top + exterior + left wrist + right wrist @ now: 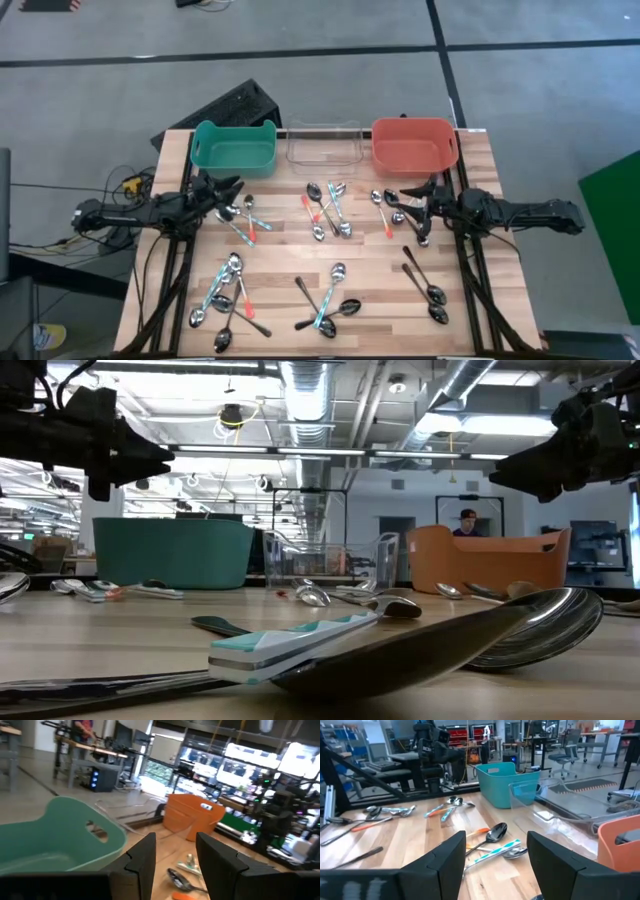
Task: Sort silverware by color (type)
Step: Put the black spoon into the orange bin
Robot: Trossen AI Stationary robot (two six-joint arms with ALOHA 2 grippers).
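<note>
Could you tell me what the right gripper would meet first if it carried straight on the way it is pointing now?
The right gripper, open and empty, points across the table. Probably first in line is the dark spoon lying just ahead between its fingers, beside a teal-striped spoon; if it passes above them, likely nothing until the left arm.

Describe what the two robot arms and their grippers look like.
Both arms are dark, slender and jointed, with thin black cables trailing along them. The left gripper and the right gripper each end in two flat, angular black fingers with matte faces. No markings are visible.

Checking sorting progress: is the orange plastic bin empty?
Empty: the high view shows only bare floor inside the orange plastic bin.
</note>
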